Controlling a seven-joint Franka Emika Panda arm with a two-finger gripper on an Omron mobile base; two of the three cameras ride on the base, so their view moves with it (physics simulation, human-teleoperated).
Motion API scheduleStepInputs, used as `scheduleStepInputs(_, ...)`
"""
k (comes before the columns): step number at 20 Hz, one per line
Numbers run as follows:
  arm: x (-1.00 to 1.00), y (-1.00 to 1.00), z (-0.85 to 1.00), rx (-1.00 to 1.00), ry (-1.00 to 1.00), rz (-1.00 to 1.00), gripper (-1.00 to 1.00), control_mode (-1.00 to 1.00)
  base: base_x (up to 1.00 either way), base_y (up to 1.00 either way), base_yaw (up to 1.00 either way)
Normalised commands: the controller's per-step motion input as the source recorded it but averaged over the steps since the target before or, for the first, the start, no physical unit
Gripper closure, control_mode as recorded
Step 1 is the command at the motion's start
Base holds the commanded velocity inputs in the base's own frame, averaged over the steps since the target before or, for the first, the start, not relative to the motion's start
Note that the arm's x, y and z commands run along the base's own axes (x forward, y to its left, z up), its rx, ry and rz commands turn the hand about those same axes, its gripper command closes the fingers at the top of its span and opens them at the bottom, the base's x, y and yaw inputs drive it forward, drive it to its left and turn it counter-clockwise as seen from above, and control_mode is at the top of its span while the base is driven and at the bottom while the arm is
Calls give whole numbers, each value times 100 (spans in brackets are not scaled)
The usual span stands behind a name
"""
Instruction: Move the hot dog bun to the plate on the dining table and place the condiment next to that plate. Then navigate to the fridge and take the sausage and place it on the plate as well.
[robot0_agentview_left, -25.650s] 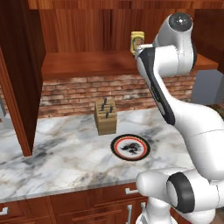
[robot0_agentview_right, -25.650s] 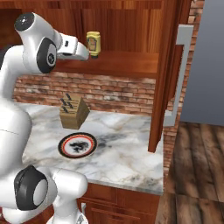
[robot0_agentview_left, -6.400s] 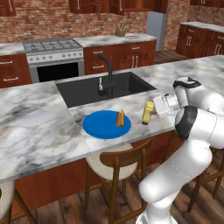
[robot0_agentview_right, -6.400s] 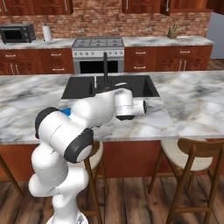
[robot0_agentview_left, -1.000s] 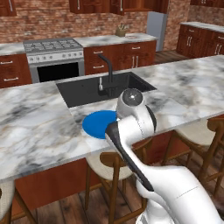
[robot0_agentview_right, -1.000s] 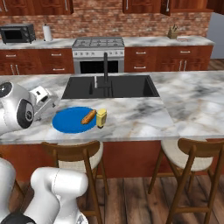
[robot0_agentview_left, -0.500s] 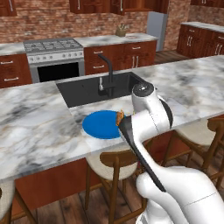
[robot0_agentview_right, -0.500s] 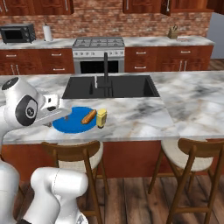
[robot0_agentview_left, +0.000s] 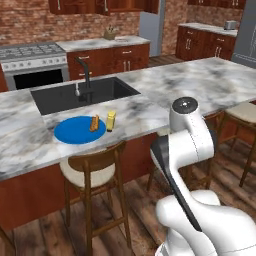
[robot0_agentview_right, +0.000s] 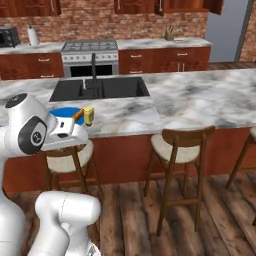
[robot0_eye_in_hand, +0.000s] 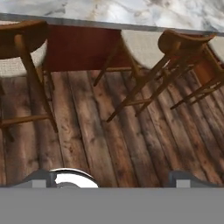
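The bun (robot0_agentview_left: 94, 123) lies on the blue plate (robot0_agentview_left: 75, 133) near the table's (robot0_agentview_left: 200, 80) front edge, bottle (robot0_agentview_left: 111, 120) beside it — my fingers (robot0_eye_in_hand: 183, 177) apart, empty. Next — the fridge (robot0_agentview_left: 248, 32).

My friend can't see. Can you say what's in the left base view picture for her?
A blue plate with a hot dog bun on it sits on a marble dining table, a yellow condiment bottle beside it, near a black sink. The white robot arm rises in front.
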Motion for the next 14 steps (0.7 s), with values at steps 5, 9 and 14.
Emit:
scheduleStepInputs(5, 0, 0, 0, 0, 0, 0, -100, 100, -16, -100, -7)
scheduleStepInputs(9, 0, 0, 0, 0, 0, 0, -100, 100, 0, -100, 0)
scheduleStepInputs(14, 0, 0, 0, 0, 0, 0, -100, 100, 0, -100, -1)
